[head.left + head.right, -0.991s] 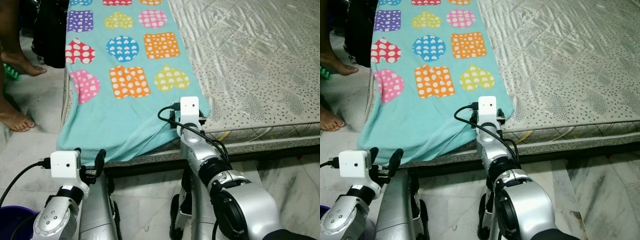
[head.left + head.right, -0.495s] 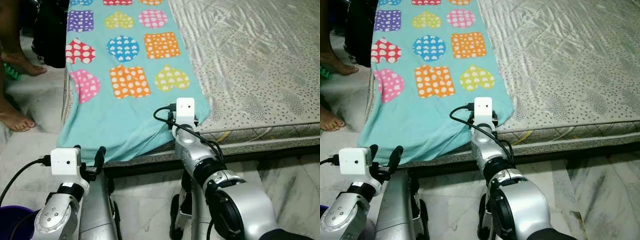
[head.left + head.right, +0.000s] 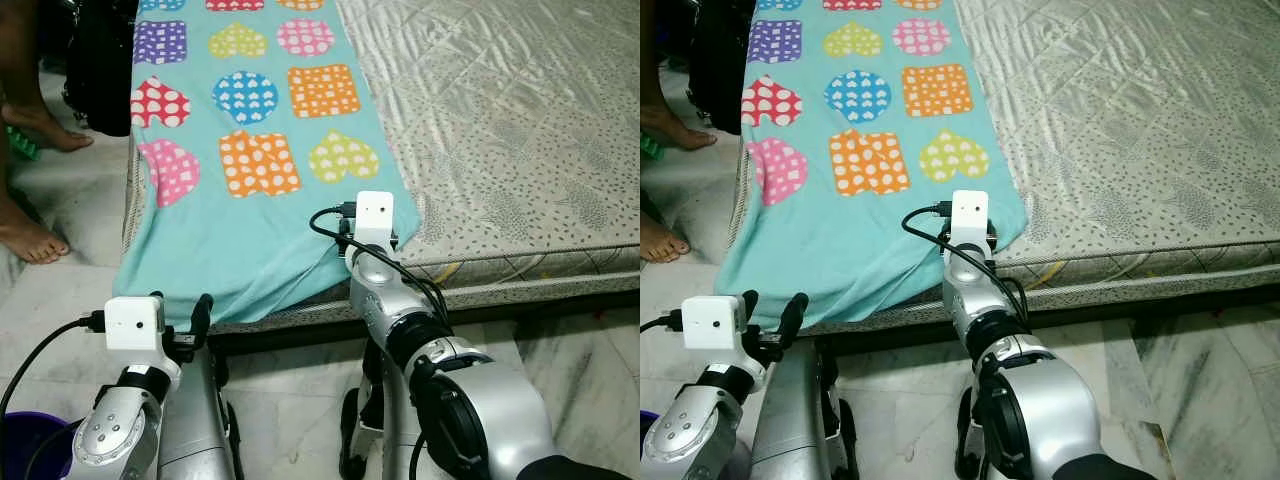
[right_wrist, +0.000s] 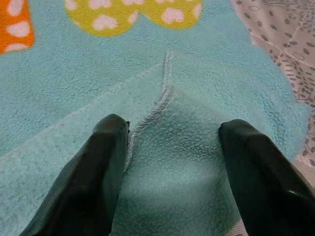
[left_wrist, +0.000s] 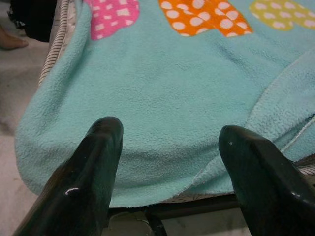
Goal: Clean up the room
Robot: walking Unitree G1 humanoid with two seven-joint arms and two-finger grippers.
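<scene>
We find no readable txt, labels, brands or nos. The teal blanket [image 3: 250,210] carries only dotted colour patches, hearts etc.; the mattress [image 3: 520,130] shows just a speckled print.

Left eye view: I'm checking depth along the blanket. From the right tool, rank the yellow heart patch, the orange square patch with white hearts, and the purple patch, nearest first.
1. Yellow heart patch, just beyond the right tool at the blanket's near corner.
2. Orange square patch, farther up the bed.
3. Purple patch, farthest, toward the robot's left edge of the blanket.
</scene>
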